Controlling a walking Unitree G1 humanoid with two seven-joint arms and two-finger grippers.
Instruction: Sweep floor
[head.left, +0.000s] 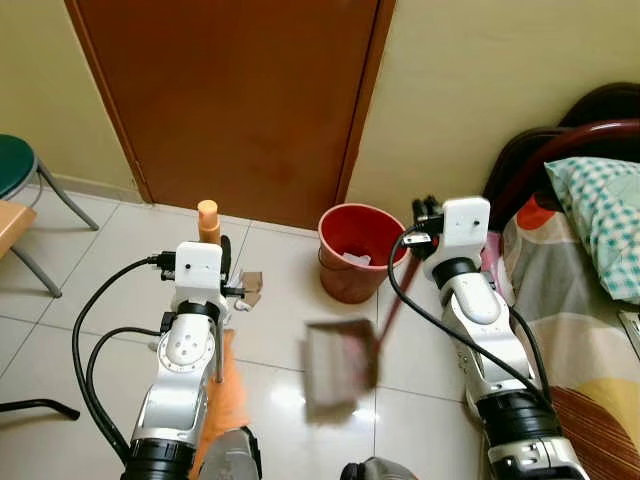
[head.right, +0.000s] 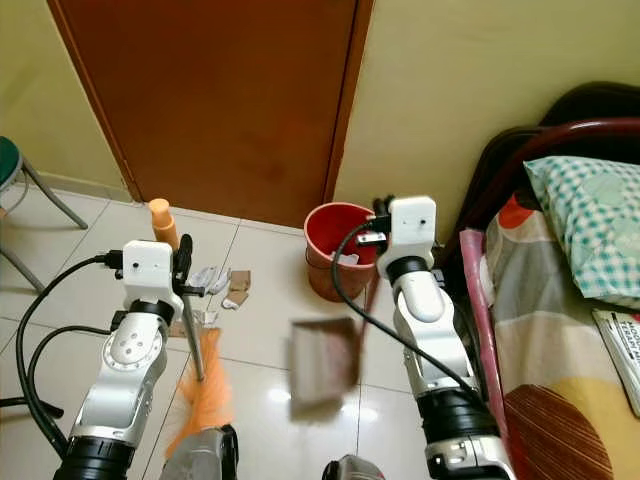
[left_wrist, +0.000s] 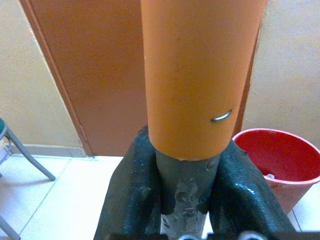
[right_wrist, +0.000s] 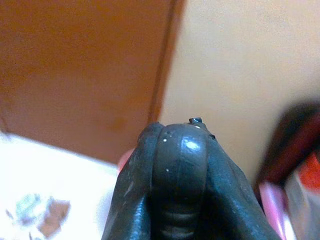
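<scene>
Step in hand, as judged: gather the paper scraps (head.right: 222, 284) into the dustpan (head.right: 323, 362). The left gripper (left_wrist: 186, 195) is clamped on the broom (head.right: 204, 385) handle; the right gripper (right_wrist: 181, 165) is closed round the dustpan handle. The scraps lie on the floor (head.right: 260, 320) left of the red bucket (head.right: 330, 250); the dustpan hangs blurred in front of the bucket. Lower the dustpan flat to the tiles, then draw the bristles toward it with short strokes.

Count: one broom, one dustpan, one bucket, several scraps.
</scene>
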